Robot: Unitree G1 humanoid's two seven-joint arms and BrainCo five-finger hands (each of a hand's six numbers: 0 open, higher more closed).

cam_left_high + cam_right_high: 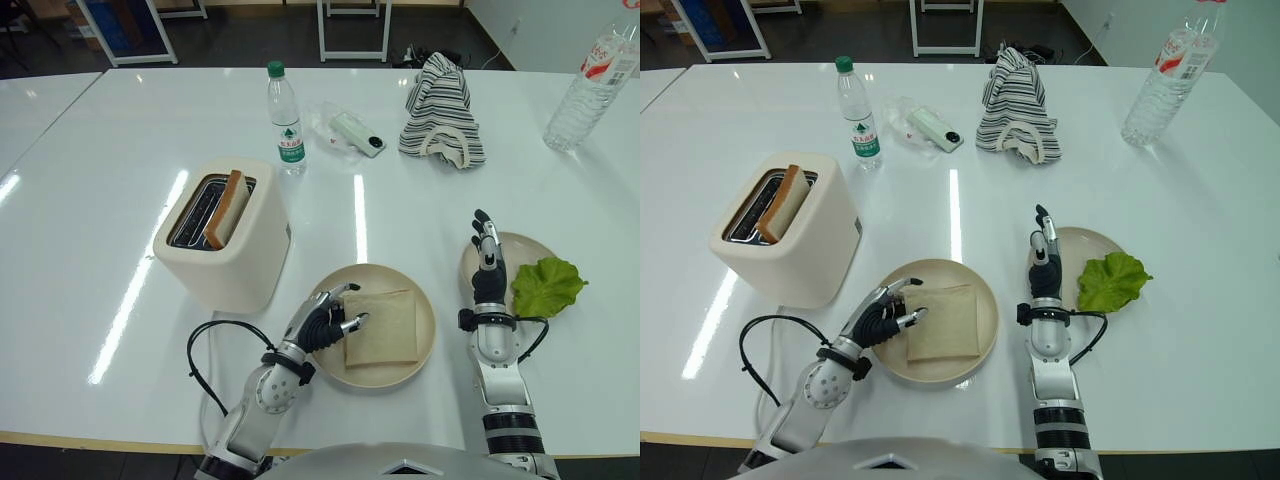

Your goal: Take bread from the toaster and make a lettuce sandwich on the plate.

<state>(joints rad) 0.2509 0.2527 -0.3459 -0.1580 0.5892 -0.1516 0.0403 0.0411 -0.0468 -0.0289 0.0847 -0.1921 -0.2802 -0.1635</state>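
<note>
A cream toaster (225, 240) stands at the left with one slice of bread (228, 208) sticking up out of its slot. In front of it a round beige plate (425, 310) holds a second bread slice (385, 328) lying flat. My left hand (322, 322) rests over the plate's left rim, partly open, its fingertips at the slice's left edge, just letting it go. A green lettuce leaf (545, 287) lies on a smaller plate (520, 248) at the right. My right hand (487, 268) is at that plate's left side, open with fingers stretched straight, just left of the leaf.
Behind the toaster stands a water bottle (286, 118). A wrapped white device (355, 133) and a striped cloth (440, 112) lie further back, with a large clear bottle (590, 90) at the far right. A black cable (205, 350) loops near the front edge.
</note>
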